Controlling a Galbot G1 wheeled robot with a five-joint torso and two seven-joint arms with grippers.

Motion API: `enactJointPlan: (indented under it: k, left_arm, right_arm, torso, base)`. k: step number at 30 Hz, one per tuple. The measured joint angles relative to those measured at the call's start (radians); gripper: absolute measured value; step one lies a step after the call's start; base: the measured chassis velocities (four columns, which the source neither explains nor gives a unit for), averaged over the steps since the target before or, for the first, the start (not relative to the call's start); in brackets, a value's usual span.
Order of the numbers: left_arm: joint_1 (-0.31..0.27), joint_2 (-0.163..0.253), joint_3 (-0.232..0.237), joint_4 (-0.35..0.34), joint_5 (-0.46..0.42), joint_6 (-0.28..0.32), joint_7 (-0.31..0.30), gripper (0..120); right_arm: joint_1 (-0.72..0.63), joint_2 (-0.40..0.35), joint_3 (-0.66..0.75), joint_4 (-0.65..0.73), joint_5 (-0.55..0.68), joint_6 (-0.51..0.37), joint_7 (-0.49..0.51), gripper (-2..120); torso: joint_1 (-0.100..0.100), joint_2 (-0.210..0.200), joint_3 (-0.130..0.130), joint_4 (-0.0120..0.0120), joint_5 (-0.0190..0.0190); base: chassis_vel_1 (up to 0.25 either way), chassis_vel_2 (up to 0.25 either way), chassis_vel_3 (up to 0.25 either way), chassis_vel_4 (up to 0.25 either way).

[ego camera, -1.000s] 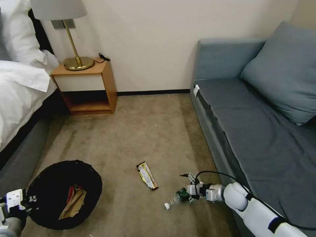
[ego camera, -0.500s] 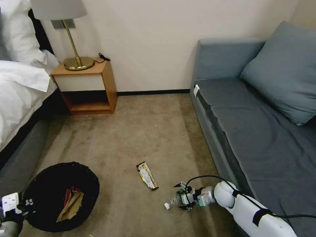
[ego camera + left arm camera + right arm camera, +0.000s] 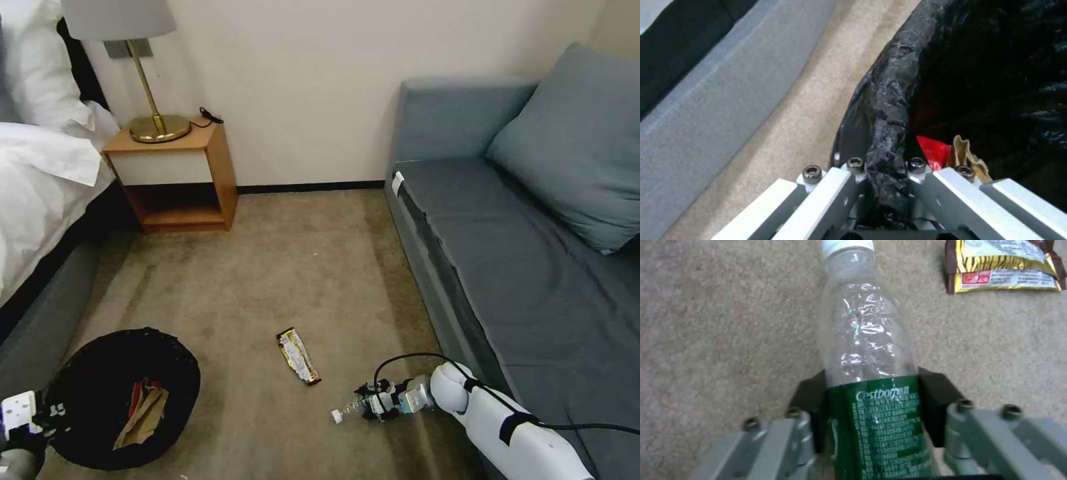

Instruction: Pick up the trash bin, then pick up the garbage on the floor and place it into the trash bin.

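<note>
Two tools are engaged. Right tool (image 3: 871, 416) sits low on the floor (image 3: 300, 267), its pads (image 3: 811, 400) pressed on either side of the bottle (image 3: 869, 350) at the green label; the bottle lies flat, cap pointing away from the wrist. Left tool (image 3: 882, 186) is clamped on the rim of the bin (image 3: 123, 393), at seven o'clock in the head view. Red packet (image 3: 933, 153) and brown paper bag (image 3: 967, 156) lie inside it.

Step in hand: bottle grasp, judged seated. Next move calls for a lift and carry toward nine o'clock to the bin.

Wrapper (image 3: 298, 356) remains on the carpet near the bottle. Sofa (image 3: 533, 267) at three o'clock, nightstand (image 3: 177, 177) at eleven.
</note>
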Motion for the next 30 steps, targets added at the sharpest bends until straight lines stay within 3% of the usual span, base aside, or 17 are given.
enactJointPlan:
  k: [5, 10, 18, 20, 21, 24, 26, 30]
  left_arm:
    - [0.001, -0.001, -0.001, -0.001, 0.0, 0.0, 0.0, 3]
    - [0.002, -0.001, -0.001, -0.002, -0.001, 0.0, 0.0, 3]
    - [0.008, 0.001, 0.001, -0.006, -0.001, 0.0, 0.0, 3]
    - [0.012, 0.002, 0.001, -0.011, -0.001, 0.0, 0.0, 3]
    - [0.012, 0.002, 0.001, -0.011, -0.001, 0.0, 0.0, 3]
    - [0.018, 0.001, 0.002, -0.02, -0.001, 0.0, 0.0, 3]
    - [0.019, -0.001, 0.002, -0.022, -0.001, 0.0, 0.0, 3]
    - [0.024, -0.012, 0.006, -0.034, -0.001, 0.001, 0.0, 3]
  right_arm:
    - [-0.013, 0.0, 0.019, 0.028, 0.042, -0.004, 0.006, 25]
    - [-0.033, -0.012, 0.033, 0.089, 0.122, -0.031, 0.031, 23]
    - [-0.076, -0.052, 0.031, 0.343, 0.449, -0.19, 0.12, 23]
    - [-0.076, -0.049, 0.01, 0.427, 0.574, -0.258, 0.177, 23]
    - [-0.076, -0.049, 0.01, 0.427, 0.574, -0.258, 0.177, 23]
    - [-0.05, -0.017, -0.052, 0.532, 0.783, -0.364, 0.295, 23]
    - [-0.043, -0.005, -0.069, 0.551, 0.821, -0.385, 0.326, 23]
    - [0.0, 0.078, -0.169, 0.625, 0.998, -0.478, 0.498, 23]
  torso:
    - [0.0, 0.0, 0.0, 0.0, 0.0001]
    - [0.0, 0.0, 0.0, 0.0, 0.0001]
    - [0.0, 0.0, 0.0, 0.0, -0.0001]
    - [0.0, 0.0, 0.0, 0.0, -0.0002]
    - [0.0, 0.0, 0.0, 0.0, -0.0002]
    - [0.0, 0.0, 0.0, 0.0, -0.0002]
    - [0.0, 0.0, 0.0, 0.0001, -0.0002]
    - [0.0, 0.0, 0.0, 0.0001, -0.0002]
  base:
    - [0.0, 0.0, 0.0, 0.0]
    - [0.0, 0.0, 0.0, 0.0]
    - [0.0, 0.0, 0.0, 0.0]
    - [0.0, 0.0, 0.0, 0.0]
    - [0.0, 0.0, 0.0, 0.0]
    - [0.0, 0.0, 0.0, 0.0]
    - [0.0, 0.0, 0.0, 0.0]
    - [0.0, 0.0, 0.0, 0.0]
